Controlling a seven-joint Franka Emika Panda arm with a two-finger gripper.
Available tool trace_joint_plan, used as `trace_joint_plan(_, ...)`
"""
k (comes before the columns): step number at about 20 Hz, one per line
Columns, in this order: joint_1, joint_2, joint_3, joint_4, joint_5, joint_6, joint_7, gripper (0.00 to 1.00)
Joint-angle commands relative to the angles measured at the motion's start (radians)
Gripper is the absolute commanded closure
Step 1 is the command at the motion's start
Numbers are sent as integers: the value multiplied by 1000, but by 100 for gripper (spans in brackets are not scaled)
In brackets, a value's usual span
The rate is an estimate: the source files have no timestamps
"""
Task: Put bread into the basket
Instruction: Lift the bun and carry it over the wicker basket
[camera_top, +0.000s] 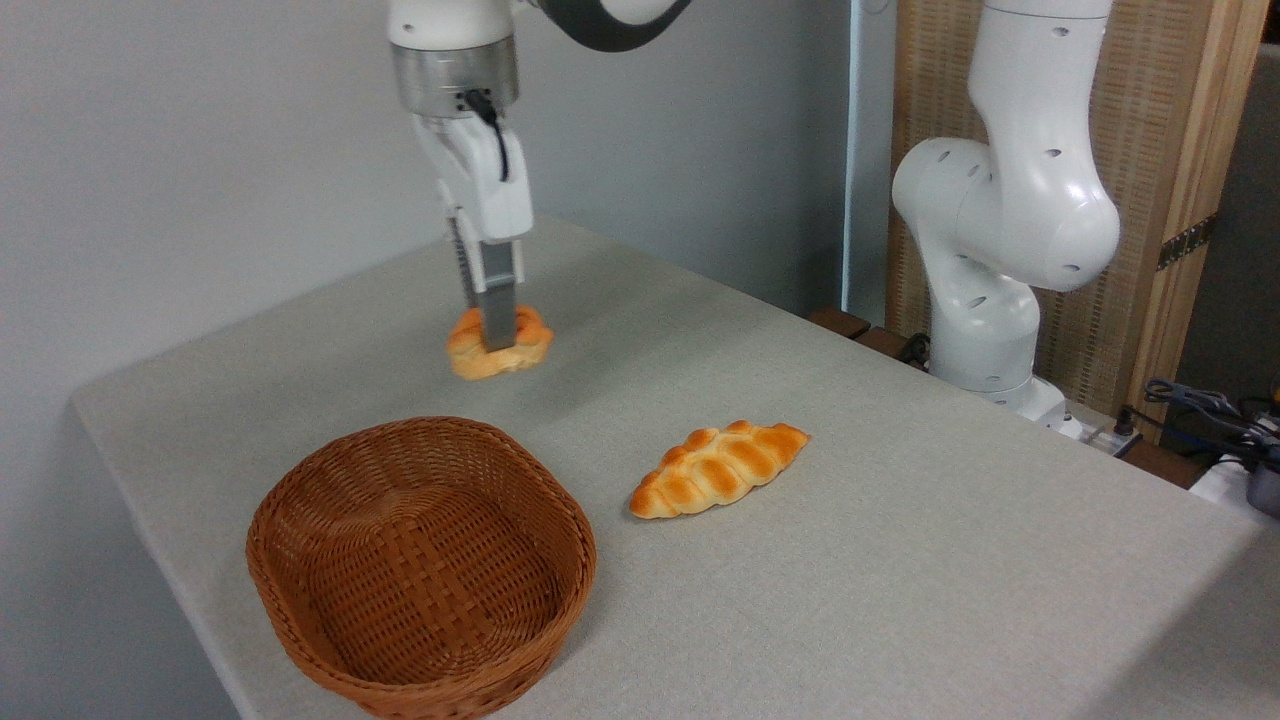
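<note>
One bread is clenched in the tool above the table | far finger is hidden | basket lies at the near-left edge.

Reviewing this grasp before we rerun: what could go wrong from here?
1. The gripper pinches the bun only across its middle; it could slip or tip out in transit.
2. The bun hangs behind the basket, not yet over it; an early release would land it on the table.
</note>
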Motion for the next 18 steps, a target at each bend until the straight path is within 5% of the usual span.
trace_joint_plan(1, -12, 132, 17, 144, 13, -14, 5, 70)
trace_joint_plan(9, -9, 246, 17, 152, 16, 214, 5, 51)
trace_joint_plan(11, -9, 273, 17, 152, 26, 251, 5, 34)
trace_joint_plan(13, -9, 289, 17, 152, 78, 255, 5, 27)
trace_joint_plan(14, -9, 302, 17, 152, 116, 258, 3, 11)
trace_joint_plan(15, -9, 309, 17, 154, 134, 258, 2, 5)
trace_joint_plan(18, -9, 321, 17, 154, 154, 274, -6, 0)
